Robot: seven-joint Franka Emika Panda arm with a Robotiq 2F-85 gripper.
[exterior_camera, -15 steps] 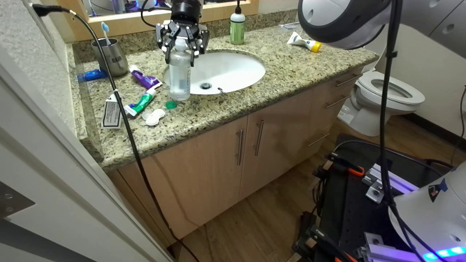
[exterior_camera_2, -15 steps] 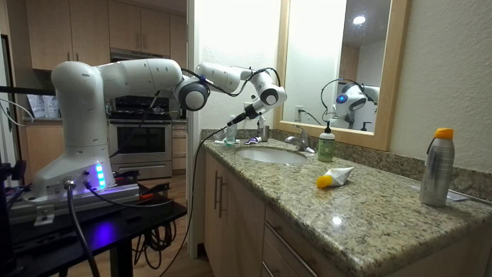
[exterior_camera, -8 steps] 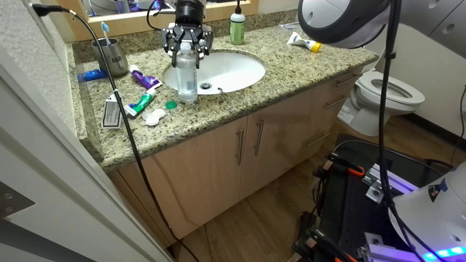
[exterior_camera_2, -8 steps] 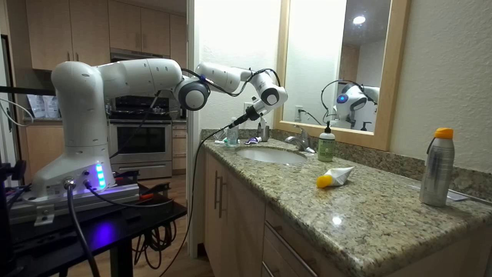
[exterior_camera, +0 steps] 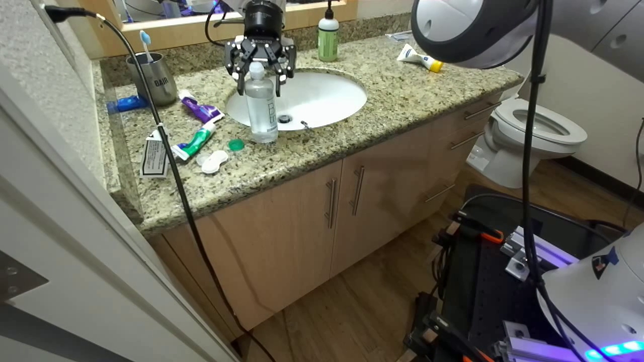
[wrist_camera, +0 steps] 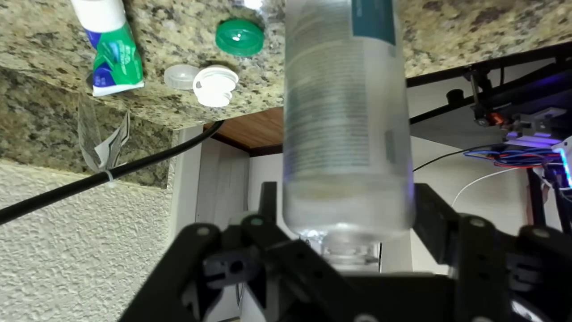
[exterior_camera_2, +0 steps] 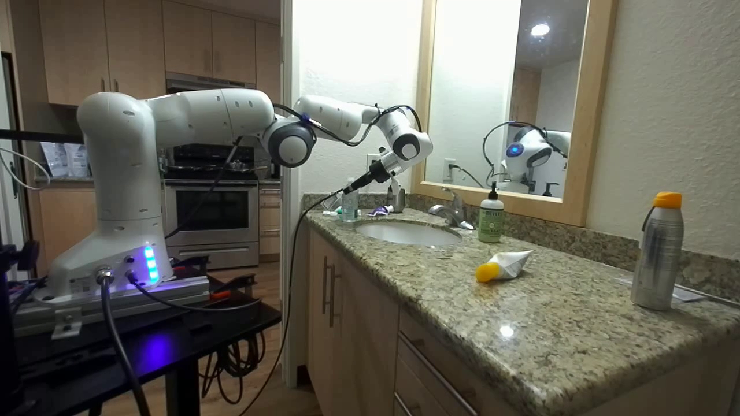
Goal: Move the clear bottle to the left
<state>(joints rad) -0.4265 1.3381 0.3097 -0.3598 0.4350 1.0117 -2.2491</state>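
Note:
The clear bottle [exterior_camera: 262,113] stands on the granite counter at the near left rim of the sink, its base on the stone. It also shows in an exterior view [exterior_camera_2: 350,207], partly behind the gripper, and large in the wrist view [wrist_camera: 339,112], where its neck points at my palm. My gripper [exterior_camera: 259,92] is around the bottle's upper part from above, one finger on each side. In the wrist view the gripper [wrist_camera: 344,192] is open: a gap shows between the bottle and one finger. The opposite finger is very close to the bottle; I cannot tell if it touches.
A green cap [exterior_camera: 236,145], white lens case [exterior_camera: 214,162], green tube [exterior_camera: 194,141], purple tube [exterior_camera: 200,107] and metal cup [exterior_camera: 160,80] are near the bottle. The sink [exterior_camera: 322,98] is behind it. A black cable [exterior_camera: 176,176] hangs in front. A green soap bottle [exterior_camera: 328,42] stands farther back.
In an exterior view the bottle and gripper have moved right, from beside the green cap toward the sink. The bottle is slightly lower, and the fingers have spread apart around it.

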